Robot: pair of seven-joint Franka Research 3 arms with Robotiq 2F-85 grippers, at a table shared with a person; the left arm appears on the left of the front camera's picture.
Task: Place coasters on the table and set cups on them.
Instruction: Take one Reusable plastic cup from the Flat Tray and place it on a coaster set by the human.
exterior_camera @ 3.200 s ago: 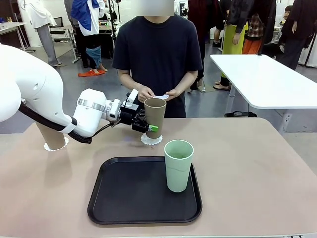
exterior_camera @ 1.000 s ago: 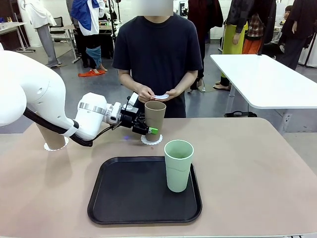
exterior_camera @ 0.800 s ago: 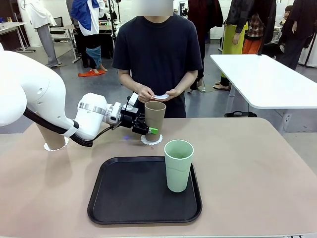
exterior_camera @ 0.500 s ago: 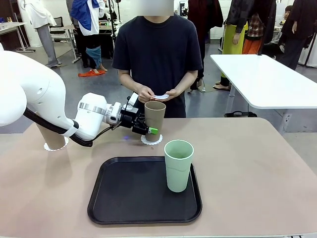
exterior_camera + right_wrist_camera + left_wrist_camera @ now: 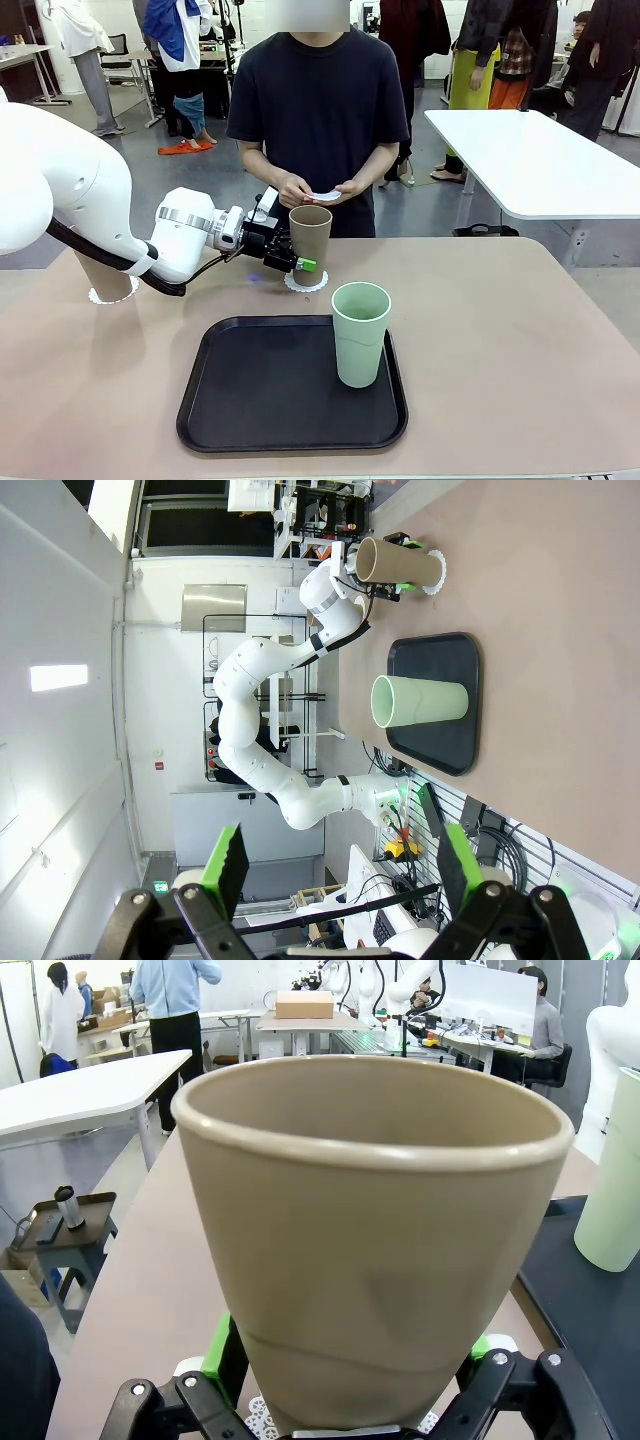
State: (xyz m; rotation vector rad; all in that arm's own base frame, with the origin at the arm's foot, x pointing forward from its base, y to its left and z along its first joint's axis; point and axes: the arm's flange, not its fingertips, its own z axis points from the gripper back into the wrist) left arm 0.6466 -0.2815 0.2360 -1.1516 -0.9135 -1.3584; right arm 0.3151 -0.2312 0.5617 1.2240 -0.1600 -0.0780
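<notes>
The left arm (image 5: 70, 200) hides most of one tan-brown tumbler (image 5: 105, 282) left of the black tray (image 5: 250, 392); only the lacy rim of its doily (image 5: 97, 297) peeks out. Beyond the tray, a second matte tan tumbler (image 5: 310, 238) stands upright on a scalloped paper doily (image 5: 305, 283) on the beige bench (image 5: 500, 340); the left fingers (image 5: 222, 1348) stand apart either side of its base, contact hard to judge. A mint tumbler (image 5: 360, 333) stands on the tray; the right fingers (image 5: 228, 865) are spread, nothing between them. Beyond the tray, a person's hand (image 5: 295, 190) pinches a third doily (image 5: 325, 195).
</notes>
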